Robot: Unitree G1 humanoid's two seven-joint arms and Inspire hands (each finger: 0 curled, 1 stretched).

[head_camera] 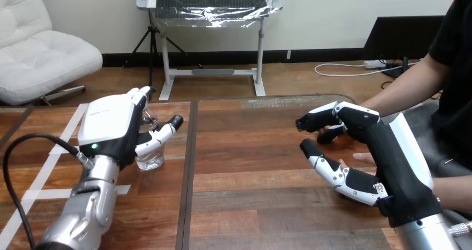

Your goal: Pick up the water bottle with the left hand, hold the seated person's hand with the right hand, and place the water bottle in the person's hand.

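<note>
A small clear water bottle (pixel 150 156) stands on the wooden table (pixel 250 150) at the left. My left hand (pixel 108 127) is right beside it, with straight fingers behind the bottle and the thumb (pixel 161 134) stretched across its front; it is open and not closed round the bottle. At the right, my right hand (pixel 389 161) hovers open, its fingers (pixel 334 116) loosely bent and its thumb (pixel 328 169) pointing left. The person's hand (pixel 364 158) shows as a sliver behind my right palm; whether they touch I cannot tell.
The person sits at the table's right side, one forearm (pixel 406 91) reaching down behind my right hand. A dark seam (pixel 189 172) runs front to back between the two tabletop panels. White tape strips (pixel 53 161) mark the left panel.
</note>
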